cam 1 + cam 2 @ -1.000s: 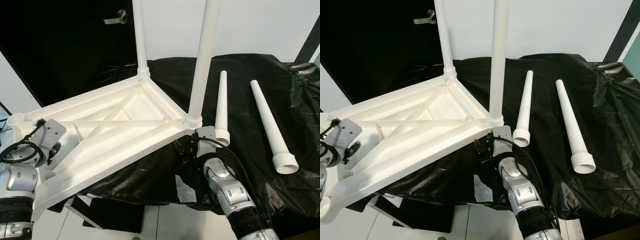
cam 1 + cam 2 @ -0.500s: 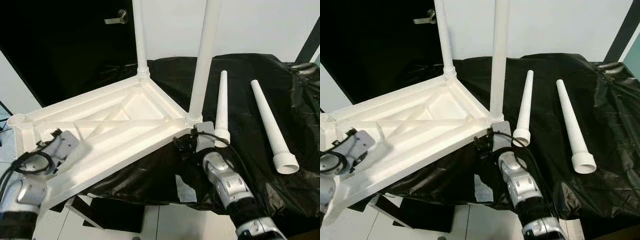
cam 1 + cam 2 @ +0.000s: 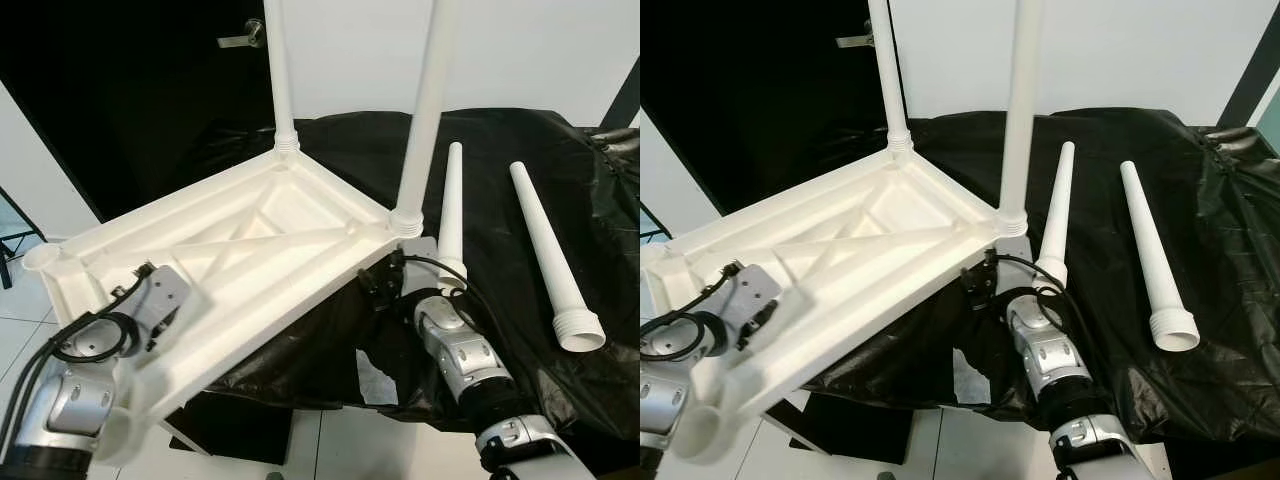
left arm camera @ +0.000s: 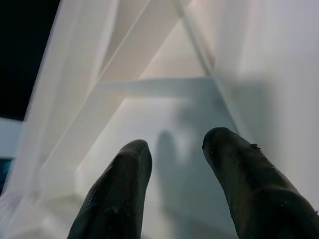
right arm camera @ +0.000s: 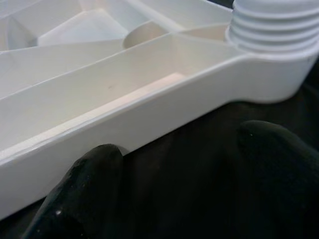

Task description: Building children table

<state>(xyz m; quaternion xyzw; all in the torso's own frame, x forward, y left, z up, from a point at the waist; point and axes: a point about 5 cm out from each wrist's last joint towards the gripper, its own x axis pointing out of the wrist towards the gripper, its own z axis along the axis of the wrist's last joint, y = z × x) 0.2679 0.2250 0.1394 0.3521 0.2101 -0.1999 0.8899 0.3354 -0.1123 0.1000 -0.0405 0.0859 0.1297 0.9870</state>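
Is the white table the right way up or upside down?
Upside down. The table top shows its ribbed underside, and two legs screwed into its corners point up. Two more legs lie loose on the black cloth.

Worktop [image 3: 600, 400] draped in wrinkled black plastic sheet [image 3: 520, 150]. On it: upturned white tabletop [image 3: 240, 250], ribbed underside up, far corner on the sheet, near end overhanging the worktop's left edge above a pale tiled floor [image 3: 330, 455]. 2 loose white tapered legs [image 3: 450, 215] [image 3: 545, 250] lie side by side on the sheet, threaded wide ends nearest.
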